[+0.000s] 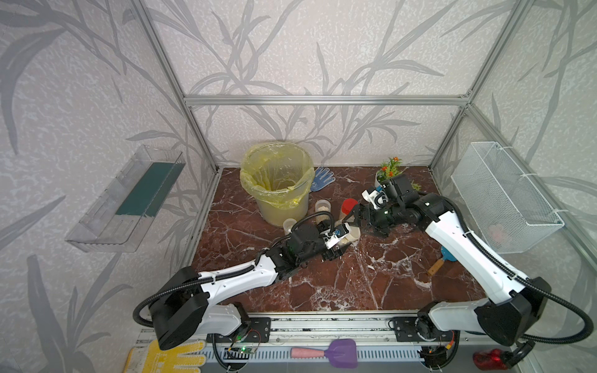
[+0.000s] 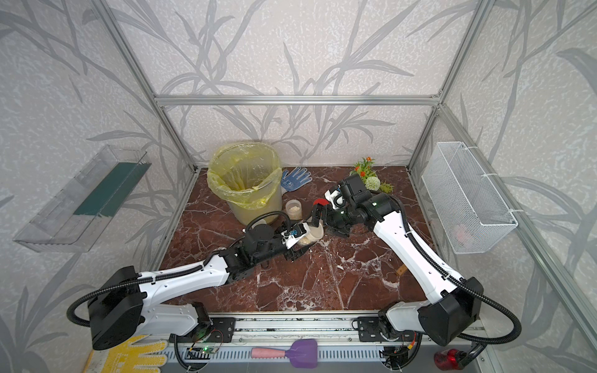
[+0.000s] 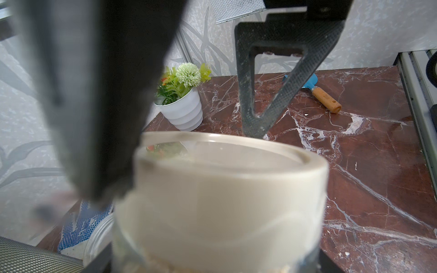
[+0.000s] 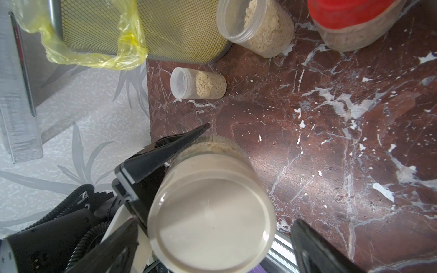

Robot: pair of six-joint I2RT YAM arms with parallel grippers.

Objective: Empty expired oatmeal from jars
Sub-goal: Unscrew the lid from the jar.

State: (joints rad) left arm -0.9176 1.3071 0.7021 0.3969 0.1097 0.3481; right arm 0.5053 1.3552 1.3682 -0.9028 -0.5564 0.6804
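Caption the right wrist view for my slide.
Open right gripper flanks the beige lid of the squat jar gripped by the left gripper, with three more oatmeal jars near the yellow-lined bin.

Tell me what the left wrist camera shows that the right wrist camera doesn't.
Only the left wrist view shows the white flower pot, the blue scoop and the blue glove. Only the right wrist view shows a slim jar of oatmeal and the red-capped jar. Both show the beige-lidded jar up close and the marble table.

The tabletop (image 1: 323, 284) looks glossy stone, the squat jar (image 4: 210, 208) clear plastic.
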